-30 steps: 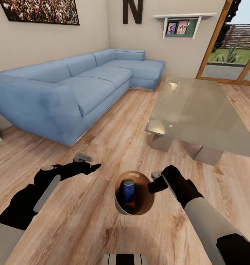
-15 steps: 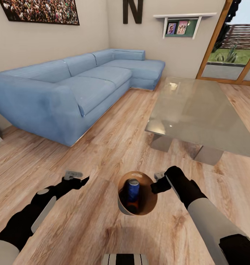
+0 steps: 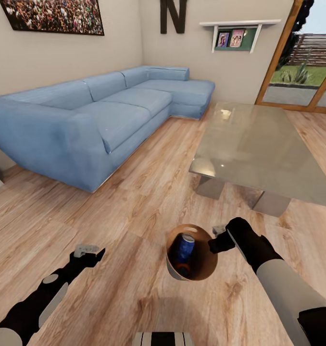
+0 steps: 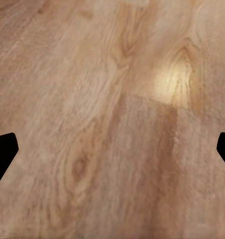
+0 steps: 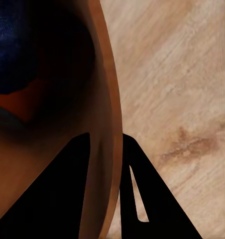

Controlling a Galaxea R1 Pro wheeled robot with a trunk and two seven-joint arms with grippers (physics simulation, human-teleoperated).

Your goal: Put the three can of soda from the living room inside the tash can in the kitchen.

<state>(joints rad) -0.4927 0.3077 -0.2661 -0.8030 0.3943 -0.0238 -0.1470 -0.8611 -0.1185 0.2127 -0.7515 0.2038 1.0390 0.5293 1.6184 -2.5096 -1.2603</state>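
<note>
Now, right claw (image 3: 217, 241): pinching the bin's (image 3: 202, 269) rim, lower middle of the frame.
Left claw (image 3: 92, 252): hanging wide apart, lower left, holding nothing.
Cans: blue can (image 3: 184, 244) standing inside the bin.
Room: blue sofa (image 3: 86, 120) sitting upper left.

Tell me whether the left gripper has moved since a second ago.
Yes. The left gripper has drawn back toward the robot and leftward, away from the trash can.

wood floor (image 3: 148, 192), sofa (image 3: 86, 120), glass table (image 3: 259, 149)
</note>
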